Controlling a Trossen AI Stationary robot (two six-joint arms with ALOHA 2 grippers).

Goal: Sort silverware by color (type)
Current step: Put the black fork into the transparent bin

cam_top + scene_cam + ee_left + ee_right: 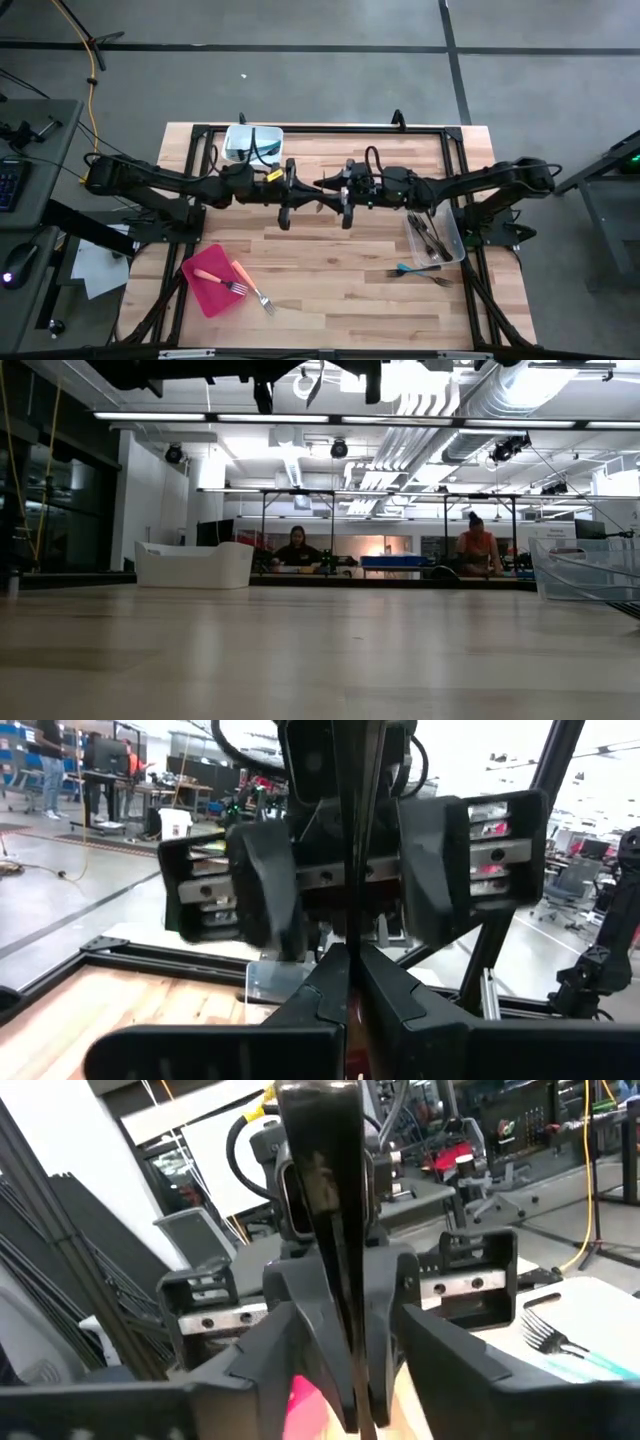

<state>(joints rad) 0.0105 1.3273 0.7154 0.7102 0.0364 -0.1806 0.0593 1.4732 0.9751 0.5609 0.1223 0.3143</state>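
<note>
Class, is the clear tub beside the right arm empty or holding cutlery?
Holding cutlery: several dark utensils lie inside the clear tub, seen from above.

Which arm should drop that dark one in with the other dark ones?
Probably right: the clear tub of dark utensils sits on its side, and the right gripper is open around the dark utensil the left gripper holds.

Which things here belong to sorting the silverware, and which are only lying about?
Belong to the job:
- dark utensil, held by the shut left gripper, with the open right gripper around it
- teal fork
- orange forks
- dark utensils

Not silverware:
- red tray, clear tub, white tub, probably bins
- people far behind
</note>
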